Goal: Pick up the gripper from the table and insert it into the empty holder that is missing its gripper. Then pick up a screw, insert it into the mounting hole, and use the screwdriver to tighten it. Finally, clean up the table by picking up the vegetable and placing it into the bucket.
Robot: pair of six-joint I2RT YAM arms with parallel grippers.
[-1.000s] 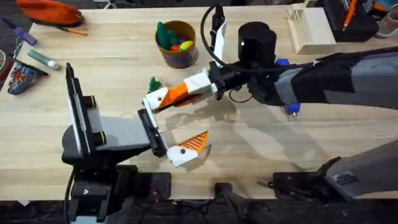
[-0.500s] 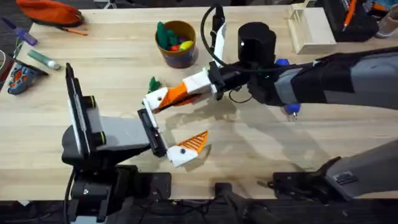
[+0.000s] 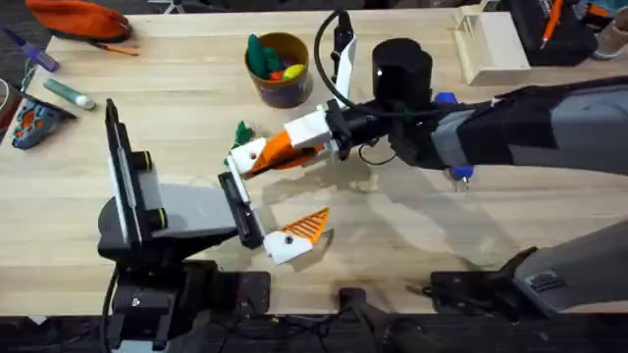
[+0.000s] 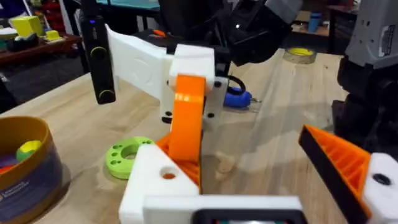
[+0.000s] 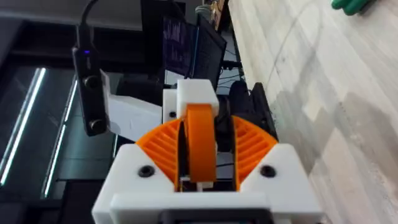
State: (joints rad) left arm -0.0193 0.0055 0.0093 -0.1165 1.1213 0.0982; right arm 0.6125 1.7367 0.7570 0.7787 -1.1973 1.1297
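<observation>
The right arm reaches across the middle of the tabletop (image 3: 412, 226), and the right pincer (image 3: 273, 153) is clenched on the gripper (image 5: 200, 149), which stands as a narrow orange block squeezed between its 2 orange ribbed pads (image 5: 163, 148). The block's free end is pressed against the holder (image 4: 155, 180), the bare white triangular mount that forms one finger of the left pincer (image 3: 270, 196). From the left wrist view the orange block runs down behind the holder's white face and touches it, though how far it is seated cannot be told. The left pincer is released, its 2 fingers spread wide apart: the holder on the far side, and on the near side a white mount carrying an orange ribbed pad (image 3: 304, 227), which grasps nothing and hangs just above the wood. The vegetable (image 3: 242, 132) lies on the tabletop just beyond the holder, on the side toward the bucket (image 3: 280, 86), which stands farther back with colourful toys inside. A lime-green ring (image 4: 127, 155) with holes lies flat on the wood near the holder, between it and the bucket as the left wrist view shows it. The screwdriver (image 3: 446, 99) lies on the right half of the tabletop, mostly covered by the right arm, with a blue end showing on each side of it. A pale wooden tray (image 3: 491, 47) sits at the far right corner.
</observation>
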